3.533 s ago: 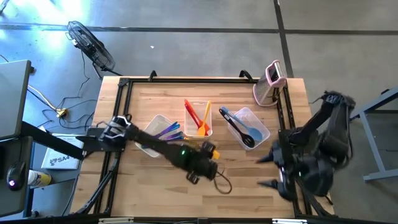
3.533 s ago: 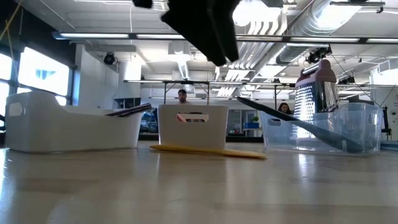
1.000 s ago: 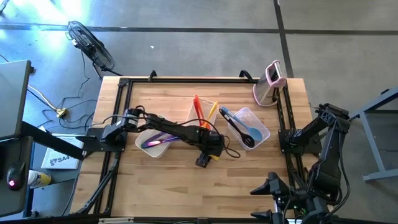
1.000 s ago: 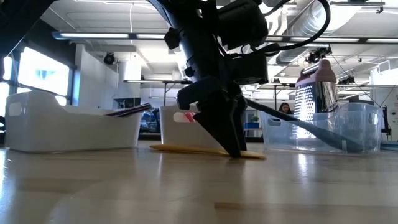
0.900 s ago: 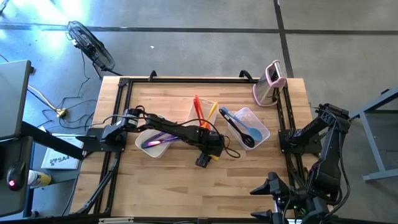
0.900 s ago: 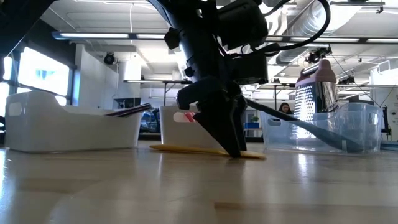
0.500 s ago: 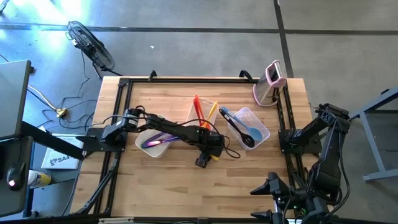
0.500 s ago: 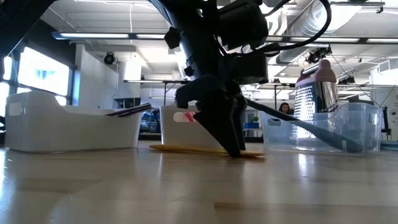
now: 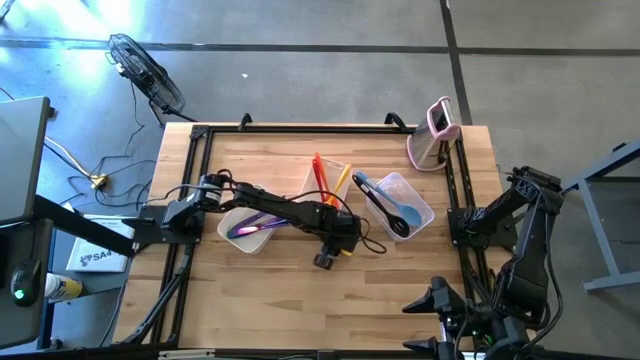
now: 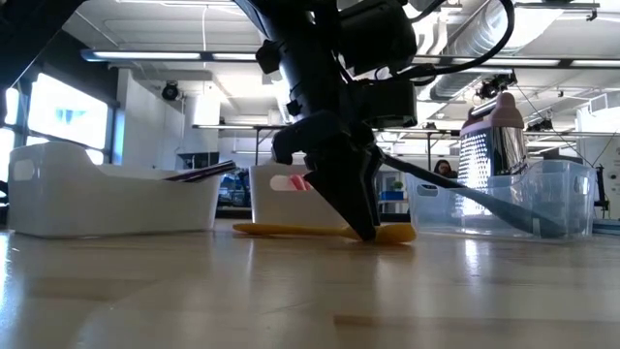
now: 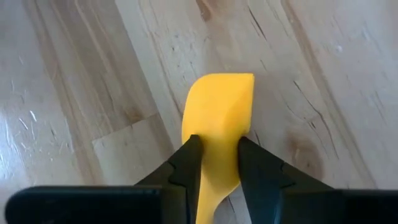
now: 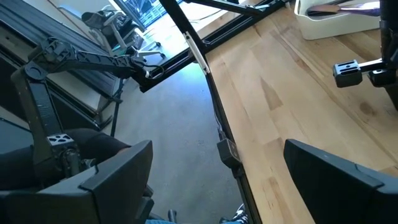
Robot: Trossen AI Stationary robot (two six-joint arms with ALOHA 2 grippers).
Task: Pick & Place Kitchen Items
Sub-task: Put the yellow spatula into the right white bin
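Note:
A yellow spatula (image 11: 217, 106) lies flat on the wooden table (image 9: 260, 300), in front of the middle tub; the low view shows its handle (image 10: 291, 231) running left. My left gripper (image 9: 325, 260) stands over it near the table's middle, pointing steeply down, shut on the spatula. My right gripper (image 12: 211, 155) waits open above the table's near edge, right of the middle. More utensils lie in three tubs. My left gripper pinches the spatula between its two fingers (image 11: 189, 155), where the blade narrows toward the handle (image 11: 216, 163). The fingers come from above, slanting down, and lie across the spatula. The blade (image 10: 392, 233) and handle still lie on the table.
Three tubs stand behind the gripper: the left tub (image 9: 248, 225) with purple utensils, the middle tub (image 9: 325, 190) with red and orange ones, the right tub (image 9: 400, 205) with blue and black ones. A pink-and-white gadget (image 9: 435, 135) stands at the far right corner.
My left gripper has come down and its fingers have shut on the yellow spatula. In the low view the spatula's blade end now shows thicker and slightly raised at the right of the fingers.

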